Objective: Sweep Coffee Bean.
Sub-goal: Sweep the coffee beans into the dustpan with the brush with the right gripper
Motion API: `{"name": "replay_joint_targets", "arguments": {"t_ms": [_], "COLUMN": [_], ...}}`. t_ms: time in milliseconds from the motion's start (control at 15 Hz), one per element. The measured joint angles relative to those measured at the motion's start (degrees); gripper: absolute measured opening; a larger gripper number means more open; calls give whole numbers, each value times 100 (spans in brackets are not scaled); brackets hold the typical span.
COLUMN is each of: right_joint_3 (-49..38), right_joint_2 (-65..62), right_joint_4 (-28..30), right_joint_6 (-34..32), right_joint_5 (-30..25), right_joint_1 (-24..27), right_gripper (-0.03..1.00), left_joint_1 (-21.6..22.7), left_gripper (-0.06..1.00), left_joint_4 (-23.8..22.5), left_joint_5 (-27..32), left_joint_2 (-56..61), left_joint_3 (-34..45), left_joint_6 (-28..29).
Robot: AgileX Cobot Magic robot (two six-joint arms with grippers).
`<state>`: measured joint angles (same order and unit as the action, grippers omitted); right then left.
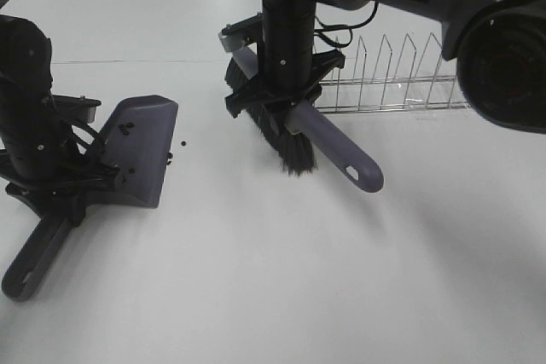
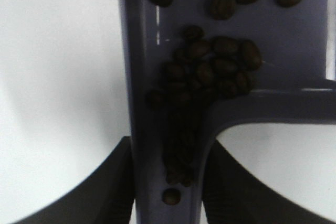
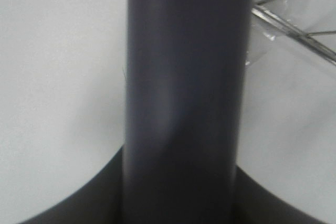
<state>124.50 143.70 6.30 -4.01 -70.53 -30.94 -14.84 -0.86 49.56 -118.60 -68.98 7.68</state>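
A: Wide shot first: a plain white table (image 1: 273, 287), matte and evenly lit, with soft shadows under both arms. Off its far left corner there's only a dark strip of room, too dim to read.

B: And at the back on the right, a wire rack (image 1: 401, 78) stands on the tabletop, prongs up.

A: Left side now. The left gripper (image 1: 72, 181) is clamped on the handle of the purple dustpan (image 1: 141, 147), fingers tight on either side.

B: The wrist camera backs that up, and look at the coffee beans (image 2: 215, 66)! Most are heaped where the pan meets its handle. Some spill down the handle channel, and a few are scattered across the pan floor.

A: Not all home, though. From above, a couple of dark specks lie loose on the table just beside the pan's front edge, between it and the brush (image 1: 333, 151).

B: The right gripper (image 1: 286, 100) is closed around that brush's purple handle. The black bristles (image 1: 290, 147) point down, and the handle slants out toward the near right.

A: Bristles touching the table?

B: Can't tell from here. Brush and pan sit well apart, with white tabletop and those stray beans between them.
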Motion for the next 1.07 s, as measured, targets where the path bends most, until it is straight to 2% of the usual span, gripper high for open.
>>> {"name": "replay_joint_targets", "arguments": {"t_ms": [333, 467, 600, 800, 1067], "right_joint_3": [40, 286, 705, 1404, 1518], "right_joint_2": [178, 521, 688, 1049, 1112], "right_joint_4": [-103, -229, -401, -819, -1473], "right_joint_6": [-115, -115, -115, -115, -63], "right_joint_5": [63, 0, -17, -17, 11], "right_joint_1": [-304, -590, -659, -682, -682], "right_gripper": [28, 28, 28, 28, 28], "left_joint_1": [0, 0, 0, 0, 0], "left_gripper": [34, 34, 34, 34, 34], "left_joint_4": [86, 138, 149, 149, 149], "left_joint_5": [-63, -80, -86, -86, -86], "left_joint_2": [-6, -6, -6, -6, -6], "left_joint_3": [0, 0, 0, 0, 0], "left_joint_6": [-63, -160, -172, -172, -172]}}
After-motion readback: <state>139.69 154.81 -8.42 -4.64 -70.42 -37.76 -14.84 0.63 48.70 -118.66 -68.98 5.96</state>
